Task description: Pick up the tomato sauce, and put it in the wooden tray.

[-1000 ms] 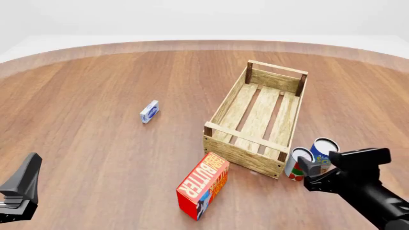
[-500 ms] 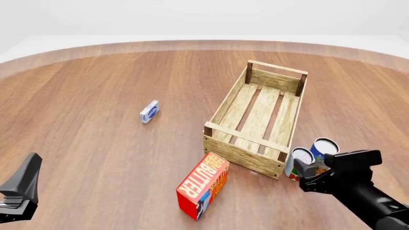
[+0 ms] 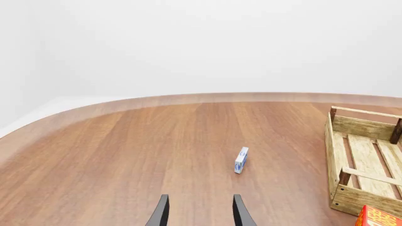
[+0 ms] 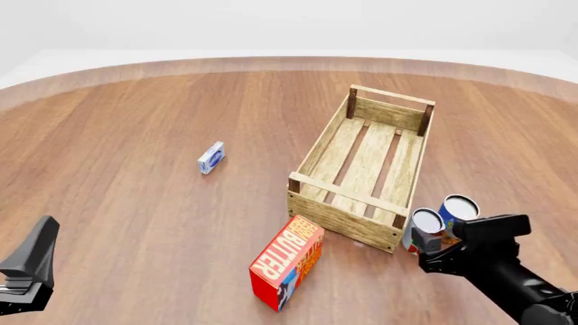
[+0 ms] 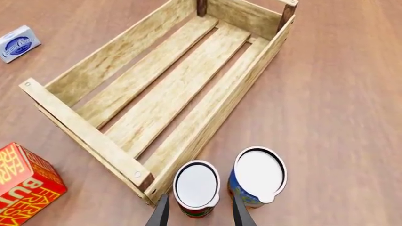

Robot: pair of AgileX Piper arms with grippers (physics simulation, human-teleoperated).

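Observation:
The tomato sauce [image 4: 423,226] is a small can with a silver top and a red, white and green label. It stands just right of the wooden tray's [image 4: 343,215] near right corner. In the right wrist view the can [image 5: 196,185] sits between my open right fingers, beside the tray [image 5: 213,117]. My right gripper [image 4: 432,248] [image 5: 201,214] is open just in front of the can, not closed on it. My left gripper [image 4: 27,271] [image 3: 199,213] is open and empty at the near left, far from the can.
A blue-and-yellow can [image 4: 459,208] [image 5: 257,176] stands touching or nearly touching the tomato sauce on its right. A red butter box [image 4: 287,261] [image 5: 22,186] stands in front of the tray. A small blue-and-white box [image 4: 210,158] [image 3: 241,160] stands at mid-table left.
My right gripper has moved left and down toward the tomato sauce can, now straddling it. The left arm and all objects have not moved.

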